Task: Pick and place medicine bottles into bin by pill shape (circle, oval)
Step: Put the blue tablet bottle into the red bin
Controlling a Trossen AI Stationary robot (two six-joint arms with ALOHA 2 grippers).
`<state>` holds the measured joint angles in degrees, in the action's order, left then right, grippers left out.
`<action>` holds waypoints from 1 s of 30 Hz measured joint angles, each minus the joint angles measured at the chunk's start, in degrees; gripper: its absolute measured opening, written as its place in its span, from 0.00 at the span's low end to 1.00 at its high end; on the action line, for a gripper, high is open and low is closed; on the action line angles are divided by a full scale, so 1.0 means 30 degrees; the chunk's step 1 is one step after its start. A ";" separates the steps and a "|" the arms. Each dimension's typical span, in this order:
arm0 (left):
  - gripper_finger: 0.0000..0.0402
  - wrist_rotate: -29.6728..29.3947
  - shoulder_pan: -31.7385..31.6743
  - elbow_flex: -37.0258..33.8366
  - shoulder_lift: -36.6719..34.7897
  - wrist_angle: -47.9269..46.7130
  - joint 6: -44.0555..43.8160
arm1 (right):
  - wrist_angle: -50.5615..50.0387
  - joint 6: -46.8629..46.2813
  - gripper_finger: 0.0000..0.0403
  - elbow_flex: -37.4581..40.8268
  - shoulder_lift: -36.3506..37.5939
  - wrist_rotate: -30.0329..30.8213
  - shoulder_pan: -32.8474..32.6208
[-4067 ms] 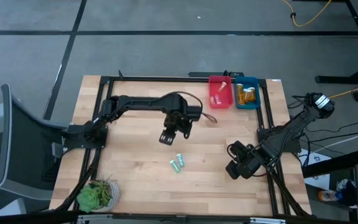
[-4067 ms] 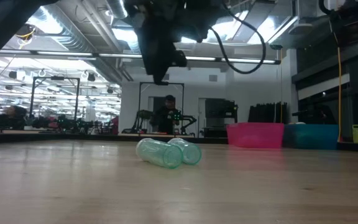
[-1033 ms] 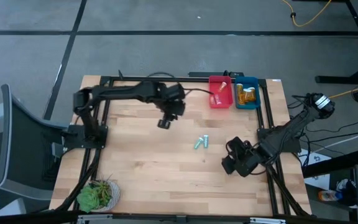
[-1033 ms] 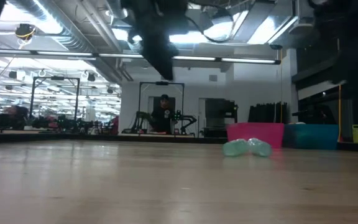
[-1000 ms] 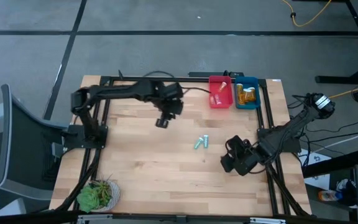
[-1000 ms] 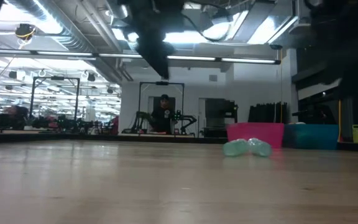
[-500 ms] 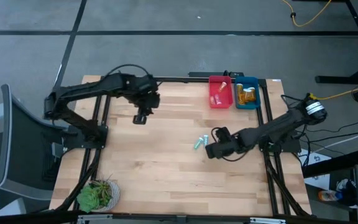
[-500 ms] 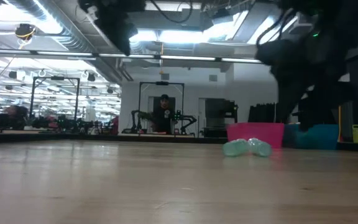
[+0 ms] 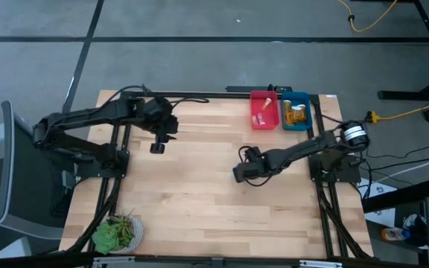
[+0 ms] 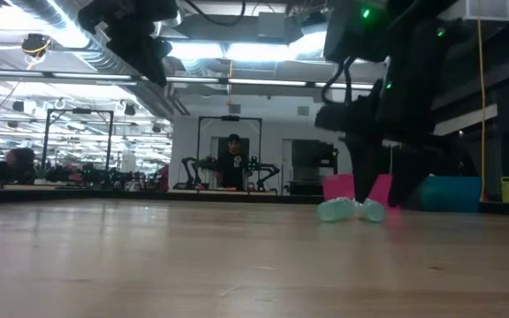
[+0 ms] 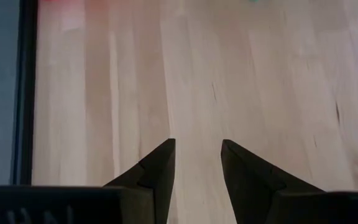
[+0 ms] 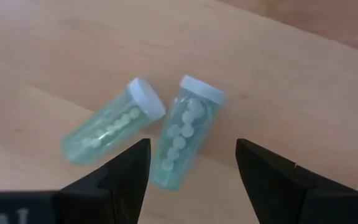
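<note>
While the right gripper (image 12: 191, 180) hovers open-fingered, those two teal bottles (image 12: 151, 134) look light, slick, roll-prone: pinch mid-body.

Both arms dark w/ black cables; right arm (image 9: 304, 151) has silver-white joint, green LED.

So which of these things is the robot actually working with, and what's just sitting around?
Part of the job:
two translucent teal pill bottles with white caps
open right end effector, above them
pink plastic bin
blue plastic bin, with orange bottles inside

Just there:
green potted plant
left end effector, open over bare wood
</note>
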<state>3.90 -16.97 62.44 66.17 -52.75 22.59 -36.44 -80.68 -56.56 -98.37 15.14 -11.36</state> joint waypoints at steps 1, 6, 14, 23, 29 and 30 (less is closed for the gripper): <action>0.31 0.0004 0.0000 -0.0078 -0.0106 0.0144 0.0000 | -0.0017 0.0019 0.59 -0.0031 -0.0221 -0.0114 0.0136; 0.31 0.0000 0.0000 -0.0277 -0.0263 0.0487 -0.0022 | -0.0109 0.0061 0.59 -0.0151 -0.0907 -0.0209 0.0556; 0.31 -0.0003 0.0000 -0.0277 -0.0334 0.0831 0.0590 | -0.1141 0.1783 0.59 -0.0136 -0.1471 0.1059 0.1020; 0.31 0.0000 0.0000 -0.0277 -0.0321 0.0824 0.0474 | -0.0824 0.3506 0.44 -0.0173 -0.1566 0.0908 0.1408; 0.31 0.0005 0.0000 -0.0277 -0.0321 0.0831 0.0190 | -0.0909 0.4214 0.33 -0.0173 -0.1566 0.0944 0.1429; 0.31 0.0007 0.0000 -0.0277 -0.0321 0.0829 0.0119 | -0.0978 0.4520 0.31 -0.0207 -0.1566 0.0946 0.1429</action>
<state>3.92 -16.97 61.60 65.21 -50.27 22.95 -39.38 -67.12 -57.18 -103.07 17.98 -7.07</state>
